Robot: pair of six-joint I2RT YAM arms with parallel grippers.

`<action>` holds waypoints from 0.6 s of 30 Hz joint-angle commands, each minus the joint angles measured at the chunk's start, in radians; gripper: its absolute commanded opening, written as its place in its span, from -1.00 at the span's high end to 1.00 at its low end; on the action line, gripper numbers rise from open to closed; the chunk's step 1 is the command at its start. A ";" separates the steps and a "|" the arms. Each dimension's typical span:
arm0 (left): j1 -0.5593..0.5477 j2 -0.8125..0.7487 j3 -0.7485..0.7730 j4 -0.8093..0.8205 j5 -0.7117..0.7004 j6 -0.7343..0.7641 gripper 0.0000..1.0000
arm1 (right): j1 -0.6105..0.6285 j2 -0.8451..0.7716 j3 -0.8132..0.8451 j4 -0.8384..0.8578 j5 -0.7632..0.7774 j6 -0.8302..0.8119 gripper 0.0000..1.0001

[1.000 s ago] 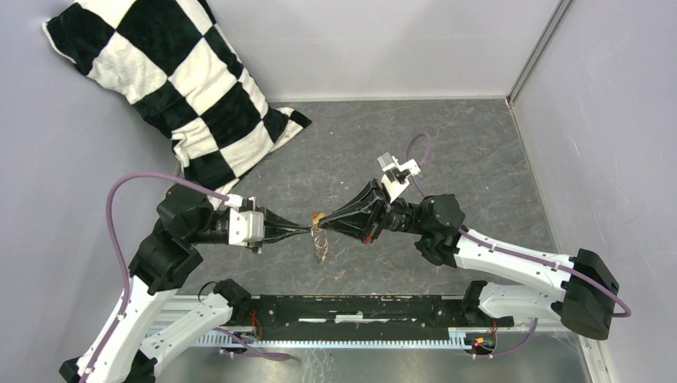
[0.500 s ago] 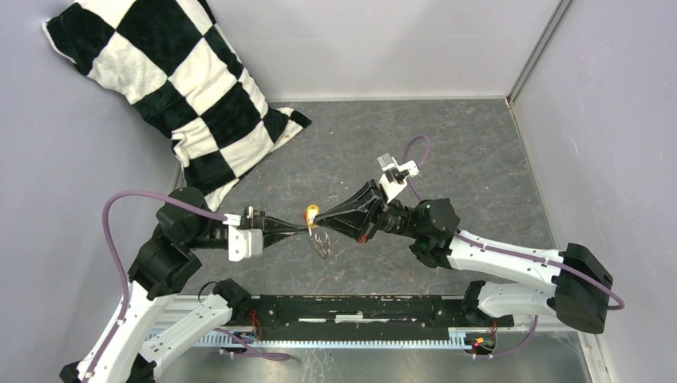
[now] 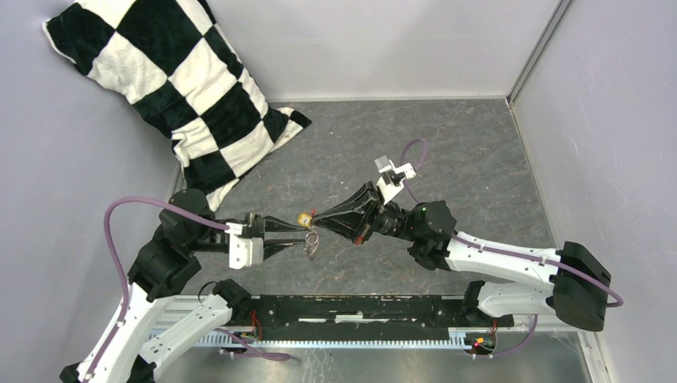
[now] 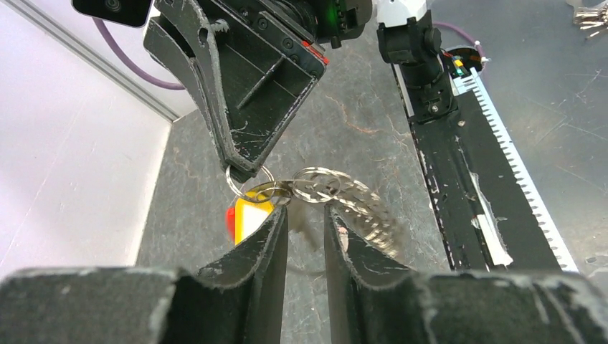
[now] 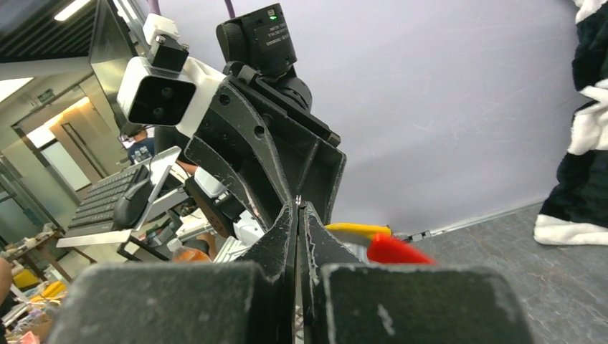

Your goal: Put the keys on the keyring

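Key (image 4: 249,215), yellow-headed, hanging above the worktop (image 3: 447,152), pinched by its small loop in clenched jaws of the right gripper (image 3: 317,215). Keyring (image 4: 337,193), silvery coils, apparently linked at key's 3 o'clock in left wrist view, long axis trailing toward 4 o'clock. Left gripper (image 4: 305,213) nearer, jaws parted, just below at 6 o'clock, apparently gripping nothing.

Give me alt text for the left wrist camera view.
The right gripper, shut, pinches the yellow key's small loop, the keyring beside it, just beyond the parted fingertips of the left gripper, above a grey table.
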 commanded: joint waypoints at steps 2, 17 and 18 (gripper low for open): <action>-0.003 -0.032 -0.002 -0.003 -0.027 0.022 0.36 | -0.011 -0.081 0.002 -0.091 0.015 -0.102 0.99; -0.003 -0.041 -0.049 0.181 -0.225 -0.282 -0.12 | -0.076 -0.168 0.094 -0.623 0.031 -0.445 0.99; -0.003 -0.033 -0.045 0.177 -0.248 -0.314 -0.20 | -0.085 -0.165 0.089 -0.639 0.040 -0.462 0.99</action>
